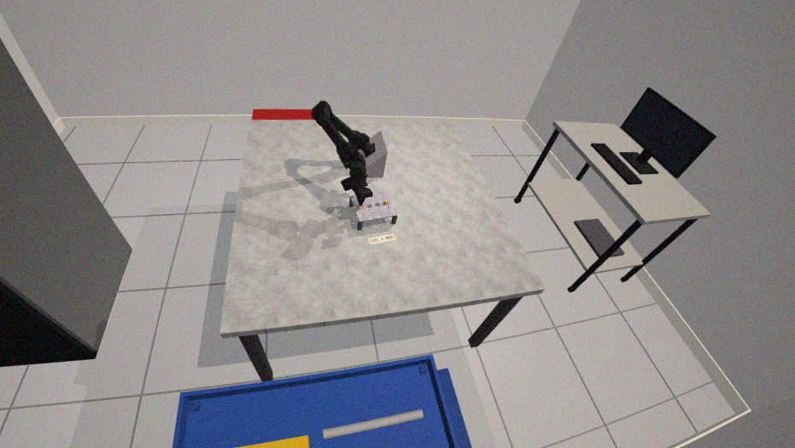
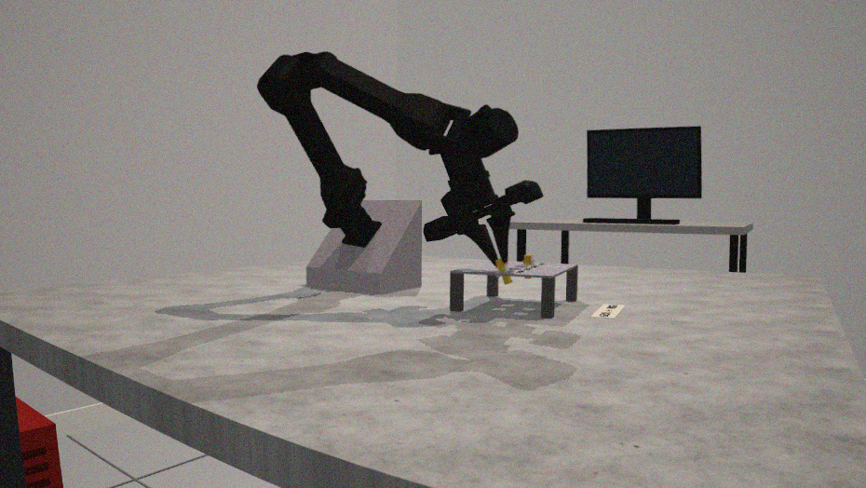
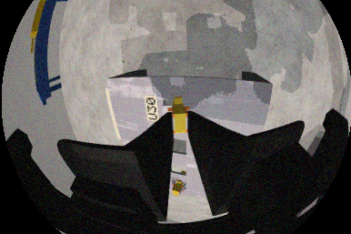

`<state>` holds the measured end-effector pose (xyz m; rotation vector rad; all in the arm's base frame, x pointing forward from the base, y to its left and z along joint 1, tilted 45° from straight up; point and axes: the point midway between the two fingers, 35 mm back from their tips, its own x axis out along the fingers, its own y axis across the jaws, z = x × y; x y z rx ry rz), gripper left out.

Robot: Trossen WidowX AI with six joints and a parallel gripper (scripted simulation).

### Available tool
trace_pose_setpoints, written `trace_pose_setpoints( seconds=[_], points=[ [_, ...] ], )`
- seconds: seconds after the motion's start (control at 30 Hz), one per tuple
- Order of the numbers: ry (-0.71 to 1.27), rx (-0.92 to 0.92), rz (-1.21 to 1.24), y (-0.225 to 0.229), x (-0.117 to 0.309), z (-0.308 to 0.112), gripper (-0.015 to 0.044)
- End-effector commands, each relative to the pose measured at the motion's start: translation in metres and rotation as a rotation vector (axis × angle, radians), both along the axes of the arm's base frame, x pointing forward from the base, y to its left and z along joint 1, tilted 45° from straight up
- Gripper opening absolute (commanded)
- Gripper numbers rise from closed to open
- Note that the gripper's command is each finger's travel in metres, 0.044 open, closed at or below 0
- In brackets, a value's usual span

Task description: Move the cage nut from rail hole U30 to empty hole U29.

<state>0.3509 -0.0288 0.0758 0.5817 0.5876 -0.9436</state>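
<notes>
Cage nut (image 2: 503,270) (image 3: 180,117) looks yellow, seemingly tilted in the exterior view.

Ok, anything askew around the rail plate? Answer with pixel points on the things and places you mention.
Yes: the cage nut (image 2: 504,272) (image 3: 180,120) in the gripper (image 2: 503,259) (image 3: 179,117) at U30 looks tilted, its lower end poking below the rail plate (image 2: 475,270) (image 3: 227,111) at a slant.

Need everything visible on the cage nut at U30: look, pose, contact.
The cage nut at U30 is a small yellow, blocky piece that looks metallic, with orange-tinted edges and small orange tabs sticking out at both sides in the wrist view. It sits beside the U30 label, between the fingertips of the gripper, which is shut on it. In the exterior view it leans, reaching from above the rail plate to below it. Whether its wings are open can't be told.
</notes>
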Motion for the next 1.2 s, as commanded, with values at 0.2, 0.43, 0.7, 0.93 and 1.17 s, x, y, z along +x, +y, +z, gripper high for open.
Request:
trace_pose_setpoints(
  seconds=[0.2,0.43,0.7,0.93,1.17],
  points=[
    [-0.003,0.005,0.014,0.0001,-0.0012,-0.0014,0.0029],
    [-0.012,0.008,0.024,-0.0001,-0.0018,-0.0015,0.0029],
    [-0.018,0.009,0.031,-0.0003,-0.0021,-0.0016,0.0029],
    [-0.024,0.011,0.037,-0.0005,-0.0026,-0.0017,0.0029],
    [-0.030,0.013,0.043,-0.0006,-0.0029,-0.0018,0.0029]
  ],
)
